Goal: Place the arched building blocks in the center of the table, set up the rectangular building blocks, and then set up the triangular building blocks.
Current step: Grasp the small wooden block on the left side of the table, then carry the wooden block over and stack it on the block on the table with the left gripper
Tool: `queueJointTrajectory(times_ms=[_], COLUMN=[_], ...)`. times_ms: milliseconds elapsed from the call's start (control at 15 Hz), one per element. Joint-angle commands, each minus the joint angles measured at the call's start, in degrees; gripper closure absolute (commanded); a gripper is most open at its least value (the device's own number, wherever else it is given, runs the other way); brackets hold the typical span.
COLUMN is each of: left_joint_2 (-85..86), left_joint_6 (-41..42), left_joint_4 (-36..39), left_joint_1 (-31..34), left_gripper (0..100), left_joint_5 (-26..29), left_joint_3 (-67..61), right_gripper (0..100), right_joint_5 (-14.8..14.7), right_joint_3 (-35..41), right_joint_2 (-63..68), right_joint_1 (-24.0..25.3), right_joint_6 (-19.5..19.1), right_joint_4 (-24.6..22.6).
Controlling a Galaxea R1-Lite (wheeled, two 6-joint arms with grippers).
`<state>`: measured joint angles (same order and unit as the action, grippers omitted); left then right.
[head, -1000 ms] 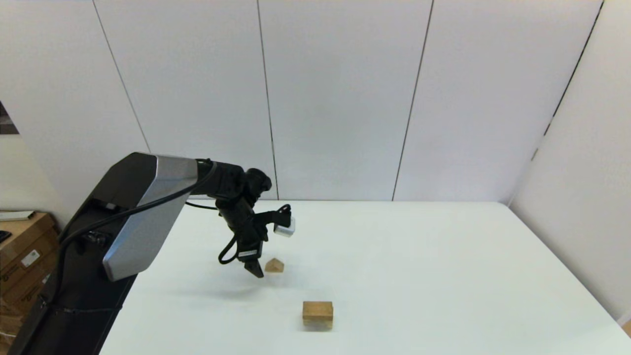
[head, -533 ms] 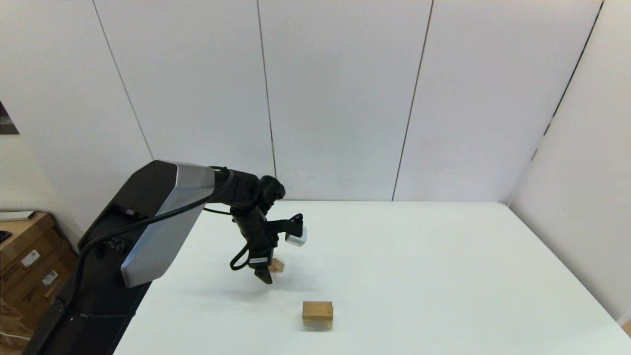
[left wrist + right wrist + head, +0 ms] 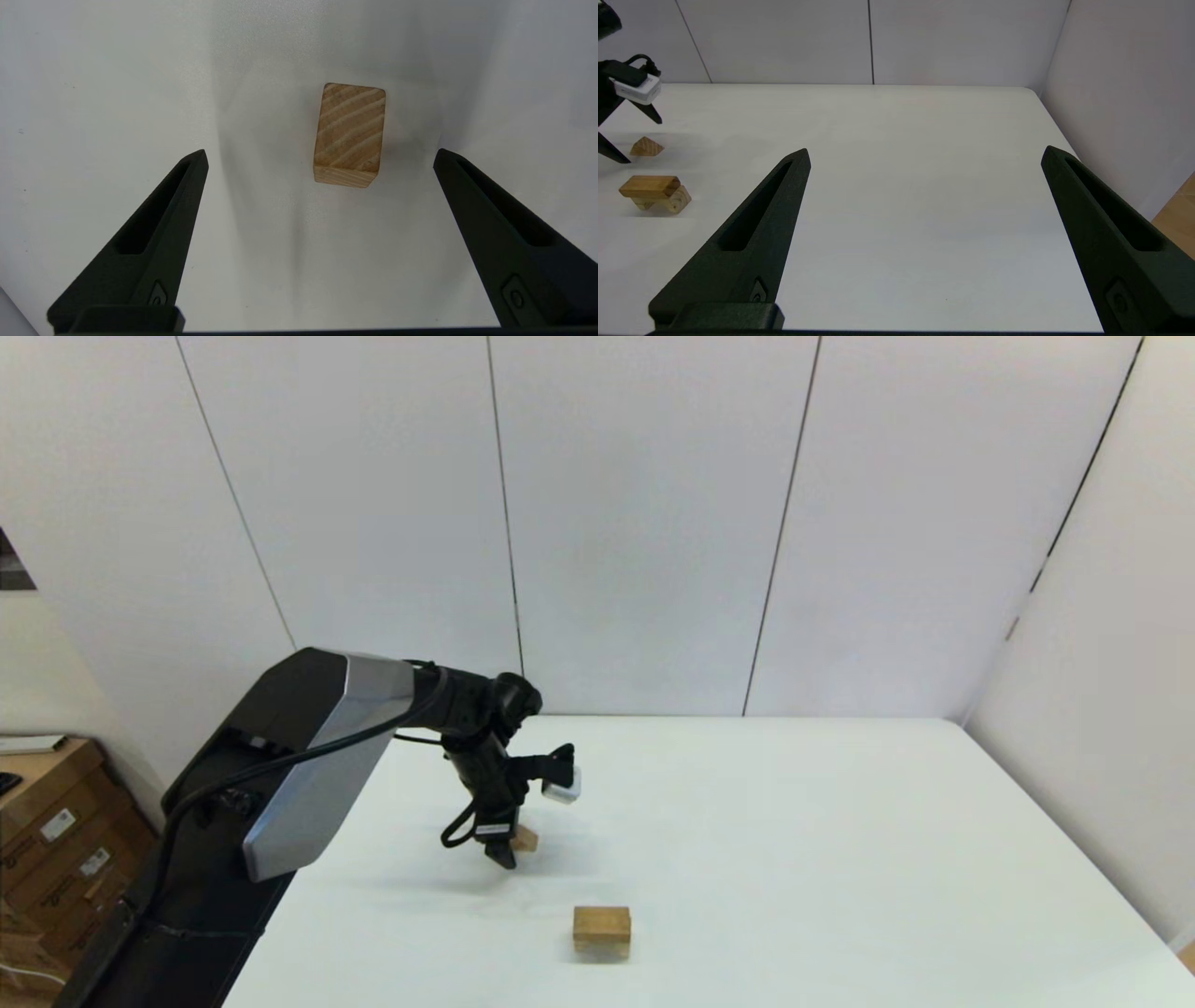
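The small triangular block (image 3: 350, 135) lies on the white table (image 3: 794, 821), left of centre. My left gripper (image 3: 321, 154) hangs just above it, open, with one finger on each side and neither touching. In the head view the left gripper (image 3: 510, 851) partly hides the triangular block (image 3: 527, 840). Nearer the front edge, the thin rectangular block (image 3: 644, 185) rests flat on top of the arched block (image 3: 670, 201); the head view shows this pair as one stack, rectangular block (image 3: 602, 919) over arched block (image 3: 602, 946). My right gripper (image 3: 927, 150) is open and holds nothing, over the table's right side.
White wall panels close off the table at the back and right. Cardboard boxes (image 3: 47, 840) stand on the floor beyond the table's left edge. The left arm's big grey link (image 3: 308, 765) reaches over the near left corner.
The left arm has swung right and lowered, so its open fingers now straddle the triangular block instead of hanging to its left. The blocks have not moved.
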<state>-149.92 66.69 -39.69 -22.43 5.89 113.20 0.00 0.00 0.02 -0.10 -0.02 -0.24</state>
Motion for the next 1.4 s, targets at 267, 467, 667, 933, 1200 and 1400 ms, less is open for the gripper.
queueJointTrajectory(times_ms=[267,467,667,933,1200,1400], left_joint_2=[-0.6,-1.0,-1.3,-1.6,-0.7,3.5], left_joint_6=[0.5,0.5,0.5,0.5,-0.1,-6.8], left_joint_4=[-0.3,0.0,-0.1,-0.1,0.0,-0.9], left_joint_1=[0.2,0.1,0.1,0.1,0.1,0.7], left_gripper=[0,0,100,100,100,100], left_joint_5=[0.1,0.1,0.3,0.4,0.4,0.5], left_joint_3=[0.4,0.5,0.5,0.5,0.5,0.4], right_gripper=[0,0,0,0,0,0], right_joint_5=[0.0,0.0,0.0,0.0,0.0,0.0], right_joint_3=[0.0,0.0,0.0,0.0,0.0,0.0], right_joint_2=[0.0,0.0,0.0,-0.1,0.0,0.0], right_joint_1=[0.0,0.0,0.0,0.0,0.0,0.0], right_joint_6=[0.0,0.0,0.0,0.0,0.0,0.0], right_joint_4=[0.0,0.0,0.0,0.0,0.0,0.0])
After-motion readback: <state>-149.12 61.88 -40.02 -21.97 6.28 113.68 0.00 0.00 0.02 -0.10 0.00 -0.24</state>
